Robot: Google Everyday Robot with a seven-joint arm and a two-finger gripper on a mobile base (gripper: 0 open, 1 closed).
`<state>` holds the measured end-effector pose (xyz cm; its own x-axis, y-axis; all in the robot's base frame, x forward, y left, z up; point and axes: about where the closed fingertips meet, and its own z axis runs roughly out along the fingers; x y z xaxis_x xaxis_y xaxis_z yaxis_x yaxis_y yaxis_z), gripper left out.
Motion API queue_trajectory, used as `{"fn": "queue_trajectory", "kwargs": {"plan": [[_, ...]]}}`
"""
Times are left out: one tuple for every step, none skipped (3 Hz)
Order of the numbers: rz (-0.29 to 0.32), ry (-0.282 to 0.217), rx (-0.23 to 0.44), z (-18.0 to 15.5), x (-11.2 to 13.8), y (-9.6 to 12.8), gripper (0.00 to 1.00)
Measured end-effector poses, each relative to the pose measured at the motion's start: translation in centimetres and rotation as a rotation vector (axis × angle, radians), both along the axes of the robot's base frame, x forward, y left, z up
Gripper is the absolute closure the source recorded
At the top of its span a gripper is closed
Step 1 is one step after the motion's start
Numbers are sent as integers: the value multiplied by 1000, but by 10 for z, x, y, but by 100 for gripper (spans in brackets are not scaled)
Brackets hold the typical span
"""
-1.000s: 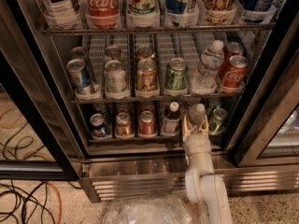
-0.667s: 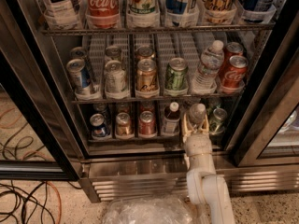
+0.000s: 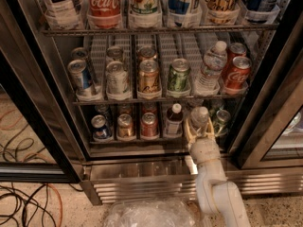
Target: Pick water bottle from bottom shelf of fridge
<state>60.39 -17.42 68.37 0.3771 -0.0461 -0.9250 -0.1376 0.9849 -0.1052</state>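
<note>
The water bottle (image 3: 199, 116), small, clear, with a white cap, is at the front of the fridge's bottom shelf (image 3: 142, 142), towards the right. My gripper (image 3: 199, 129) reaches in from below on its cream-coloured arm. Its fingers (image 3: 189, 128) sit on both sides of the bottle's body and hug it, so the lower part of the bottle is hidden. The bottle is upright. A dark-liquid bottle (image 3: 174, 120) with a white cap stands just left of it.
Cans (image 3: 125, 126) fill the bottom shelf's left lanes and a green can (image 3: 221, 119) stands right of the bottle. The middle shelf holds cans and a taller clear bottle (image 3: 210, 68). Black door frames (image 3: 265, 103) flank the opening. Crumpled plastic (image 3: 151, 214) and cables (image 3: 28, 207) lie on the floor.
My gripper has moved slightly up and outward, drawing the water bottle with it.
</note>
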Motion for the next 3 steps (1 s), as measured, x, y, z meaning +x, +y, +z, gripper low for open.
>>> {"fn": "queue_trajectory", "kwargs": {"plan": [[38, 55, -35, 7, -16, -4, 100], [110, 129, -57, 4, -31, -8, 100], [233, 215, -57, -11, -47, -2, 100]]}}
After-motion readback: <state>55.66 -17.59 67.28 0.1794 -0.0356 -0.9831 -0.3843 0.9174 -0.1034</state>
